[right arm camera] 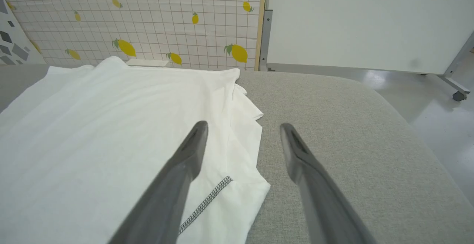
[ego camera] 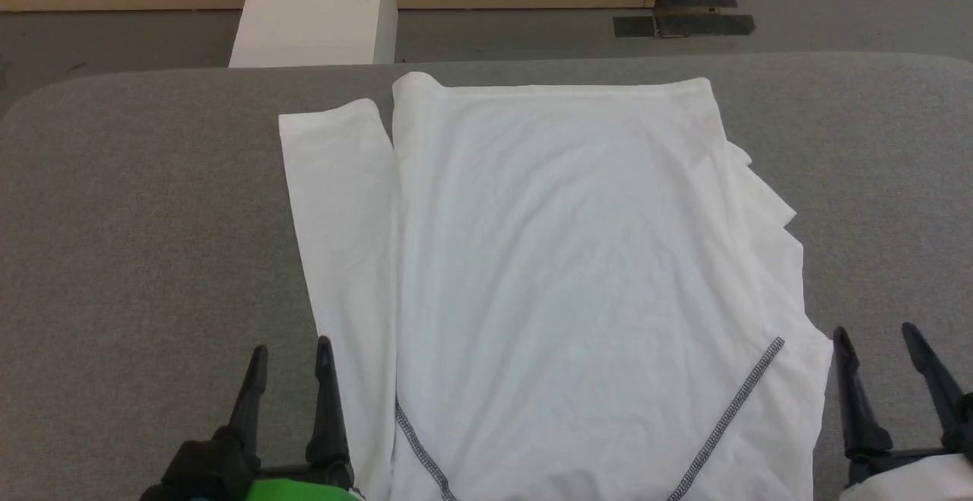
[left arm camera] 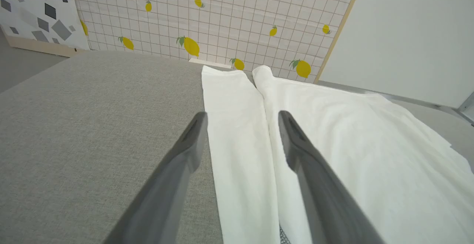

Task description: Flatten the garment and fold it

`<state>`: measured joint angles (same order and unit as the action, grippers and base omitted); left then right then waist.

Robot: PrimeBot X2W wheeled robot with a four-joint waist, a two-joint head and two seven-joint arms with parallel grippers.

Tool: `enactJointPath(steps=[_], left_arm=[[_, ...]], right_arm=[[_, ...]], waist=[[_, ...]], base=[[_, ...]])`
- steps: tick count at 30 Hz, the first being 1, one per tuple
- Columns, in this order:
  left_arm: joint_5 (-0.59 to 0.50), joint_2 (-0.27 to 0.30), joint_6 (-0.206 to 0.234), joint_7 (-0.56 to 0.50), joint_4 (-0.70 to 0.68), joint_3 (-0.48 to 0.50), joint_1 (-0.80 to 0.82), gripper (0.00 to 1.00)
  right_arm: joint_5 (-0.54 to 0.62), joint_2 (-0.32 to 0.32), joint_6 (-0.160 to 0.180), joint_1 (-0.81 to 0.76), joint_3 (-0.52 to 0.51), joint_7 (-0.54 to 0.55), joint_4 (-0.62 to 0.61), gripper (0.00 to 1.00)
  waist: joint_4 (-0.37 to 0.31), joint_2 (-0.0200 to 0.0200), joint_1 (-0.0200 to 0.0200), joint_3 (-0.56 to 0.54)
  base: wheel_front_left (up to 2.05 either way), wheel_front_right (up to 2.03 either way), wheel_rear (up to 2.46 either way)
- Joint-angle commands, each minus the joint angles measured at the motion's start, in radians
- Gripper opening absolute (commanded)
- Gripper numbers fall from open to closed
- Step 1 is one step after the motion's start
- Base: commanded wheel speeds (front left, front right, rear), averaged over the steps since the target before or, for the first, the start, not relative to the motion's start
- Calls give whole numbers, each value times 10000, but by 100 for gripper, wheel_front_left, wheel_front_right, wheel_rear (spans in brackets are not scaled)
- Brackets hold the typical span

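The garment (ego camera: pixel 562 273), a white thin shirt with dark stitched seams, lies spread flat on the grey table (ego camera: pixel 137 204). One sleeve (ego camera: pixel 342 220) lies straight along its left side, and folds of cloth bunch at its right edge. My left gripper (ego camera: pixel 293 349) hovers open at the sleeve's near left edge, nothing between its fingers. In the left wrist view the left gripper (left arm camera: pixel 242 116) straddles the sleeve (left arm camera: pixel 237 125). My right gripper (ego camera: pixel 874 332) stands open just right of the garment's near right corner. From the right wrist, the right gripper (right arm camera: pixel 242 125) sits over the shirt's right edge (right arm camera: pixel 244 136).
A white box (ego camera: pixel 319 7) stands on the floor beyond the table's far edge. A lemon-patterned grid panel (left arm camera: pixel 222 18) and a white board (right arm camera: pixel 366 22) stand behind. Bare grey table stretches left and right of the shirt.
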<state>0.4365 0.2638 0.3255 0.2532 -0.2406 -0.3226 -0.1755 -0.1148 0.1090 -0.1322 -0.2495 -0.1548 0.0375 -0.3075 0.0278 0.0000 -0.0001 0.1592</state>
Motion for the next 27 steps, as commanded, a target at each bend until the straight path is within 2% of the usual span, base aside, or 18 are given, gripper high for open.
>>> enactJointPath(steps=[1, 6, 9, 13, 17, 22, 27], left_arm=[[-372, 17, -76, 74, 212, 21, 271, 100], [-804, -56, -298, 82, 406, 272, 725, 100], [-861, 314, -583, -124, 355, 428, 1427, 100], [-833, 1113, -1119, -1481, 14, 616, 3159, 100], [-333, 1708, -1675, -3236, 53, 918, 5437, 100], [173, 2302, -2166, -5100, 1171, 1142, 7979, 100], [510, 2528, -2449, -6401, 2489, 1041, 9357, 100]], right_arm=[[136, -87, 15, 241, 114, -191, 174, 100], [412, -257, 15, 520, 221, -522, 529, 100], [485, -293, 15, 664, 299, -562, 516, 100], [503, -267, 15, 938, 457, -498, 302, 100], [482, -166, 15, 1290, 615, -375, -41, 100], [404, 21, 15, 1750, 833, -240, -385, 100], [333, 194, 15, 2124, 1002, -158, -501, 100]], waist=[[-26, 0, 1, 10], [-20, 0, 1, 117], [20, 0, 1, 355], [70, 0, 1, 918], [103, 0, 1, 1732], [22, 0, 1, 2742], [-174, 0, 1, 3485]], base=[[0, 0, 0], [0, 0, 0], [0, 0, 0], [0, 0, 0], [0, 0, 0], [0, 0, 0], [0, 0, 0]])
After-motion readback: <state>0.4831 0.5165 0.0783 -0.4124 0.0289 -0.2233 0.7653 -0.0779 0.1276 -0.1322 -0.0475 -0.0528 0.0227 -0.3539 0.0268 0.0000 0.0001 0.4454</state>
